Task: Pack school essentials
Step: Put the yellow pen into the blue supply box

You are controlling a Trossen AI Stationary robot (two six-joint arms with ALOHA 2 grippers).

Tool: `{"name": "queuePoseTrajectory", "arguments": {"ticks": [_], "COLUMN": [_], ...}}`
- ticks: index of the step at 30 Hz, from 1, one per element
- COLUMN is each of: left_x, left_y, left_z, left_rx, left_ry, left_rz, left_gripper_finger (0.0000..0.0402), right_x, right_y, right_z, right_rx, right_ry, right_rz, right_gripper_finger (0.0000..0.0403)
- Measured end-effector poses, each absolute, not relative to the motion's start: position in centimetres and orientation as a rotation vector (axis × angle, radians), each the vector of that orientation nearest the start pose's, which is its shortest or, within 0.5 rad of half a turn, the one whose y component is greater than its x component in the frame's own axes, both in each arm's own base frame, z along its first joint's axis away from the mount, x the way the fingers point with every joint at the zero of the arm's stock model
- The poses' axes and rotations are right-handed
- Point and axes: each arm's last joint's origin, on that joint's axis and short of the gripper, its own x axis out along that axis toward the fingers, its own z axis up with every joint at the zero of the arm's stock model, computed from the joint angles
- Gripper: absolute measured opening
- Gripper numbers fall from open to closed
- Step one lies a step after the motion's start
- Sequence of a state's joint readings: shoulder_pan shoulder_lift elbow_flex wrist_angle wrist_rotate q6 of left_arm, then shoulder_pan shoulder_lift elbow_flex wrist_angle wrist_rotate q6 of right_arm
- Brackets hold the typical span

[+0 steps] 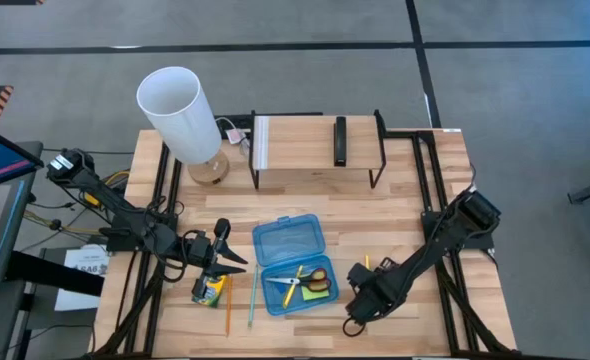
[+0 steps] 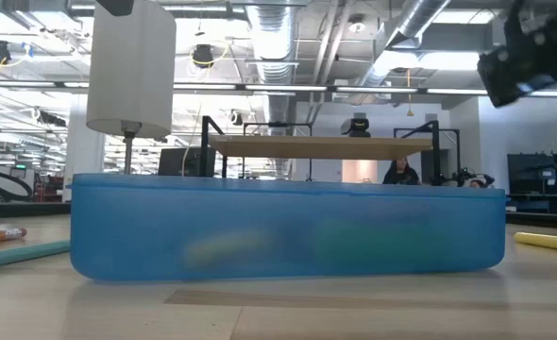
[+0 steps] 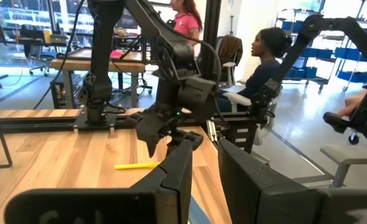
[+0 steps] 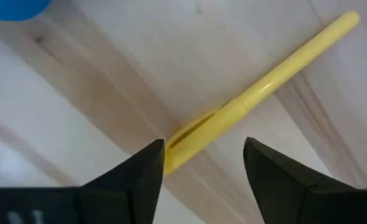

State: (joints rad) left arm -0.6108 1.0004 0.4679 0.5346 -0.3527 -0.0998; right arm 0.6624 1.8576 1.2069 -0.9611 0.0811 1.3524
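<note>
The blue translucent case (image 1: pixel 288 263) lies open at the table's middle. Inside it are the red-handled scissors (image 1: pixel 315 279), a yellow pencil (image 1: pixel 293 283) and the lime-green pad (image 1: pixel 318 294). A yellow pen (image 4: pixel 264 87) lies flat on the wood to the right of the case. My right gripper (image 4: pixel 202 149) points down over it, open, and one finger (image 4: pixel 149 165) covers the pen's near end. My left gripper (image 1: pixel 233 255) stands level to the left of the case, nearly closed, with nothing between its fingers. The crayon box (image 1: pixel 208 291) and two pencils (image 1: pixel 251 300) lie below it. My right gripper stands over the yellow pen's near end (image 4: pixel 177 146) from above. That end runs under one fingertip, which hides it. I cannot tell whether the finger touches the pen. The pen lies flat on the table.
A lamp with a white shade (image 1: pixel 180 110) stands at the far left. A wooden shelf on a black frame (image 1: pixel 315 150) with a dark object (image 1: pixel 341 140) stands at the far middle. People (image 3: pixel 267 56) sit beyond the table.
</note>
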Motion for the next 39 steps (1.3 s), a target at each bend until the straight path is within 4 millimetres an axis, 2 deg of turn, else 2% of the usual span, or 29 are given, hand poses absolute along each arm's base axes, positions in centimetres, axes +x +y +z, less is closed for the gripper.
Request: {"name": "queuePoseTrajectory", "arguments": {"ticks": [4, 8, 12, 18, 24, 35, 39], "left_x": [18.1, 18.1, 18.1, 18.1, 18.1, 18.1, 18.1], "left_y": [-11.5, -11.4, -11.5, -11.4, -11.5, -11.4, -11.4], "left_z": [25.3, 25.3, 25.3, 25.3, 25.3, 25.3, 25.3], "left_rx": [-0.100, -0.101, -0.101, -0.101, -0.100, -0.100, -0.100], "left_ry": [0.012, 0.012, 0.012, 0.012, 0.012, 0.012, 0.012], "left_rz": [-0.258, -0.258, -0.258, -0.258, -0.258, -0.257, -0.257], "left_gripper_finger": [0.0066, 0.0066, 0.0066, 0.0066, 0.0066, 0.0066, 0.0066], "right_x": [25.4, 25.8, 25.6, 24.4, 24.1, 23.7, 23.2], "right_y": [20.0, 20.3, 20.1, 19.3, 19.2, 19.0, 18.5], "right_z": [15.3, 15.4, 15.2, 13.4, 12.7, 13.2, 14.3], "right_rx": [0.500, 0.533, 0.528, 0.567, 0.566, 0.524, 0.525], "right_ry": [1.446, 1.405, 1.405, 1.437, 1.437, 1.468, 1.456], "right_rz": [-0.623, -0.611, -0.624, -0.674, -0.647, -0.616, -0.623], "right_gripper_finger": [0.0251, 0.0254, 0.0249, 0.0225, 0.0175, 0.0022, 0.0015]}}
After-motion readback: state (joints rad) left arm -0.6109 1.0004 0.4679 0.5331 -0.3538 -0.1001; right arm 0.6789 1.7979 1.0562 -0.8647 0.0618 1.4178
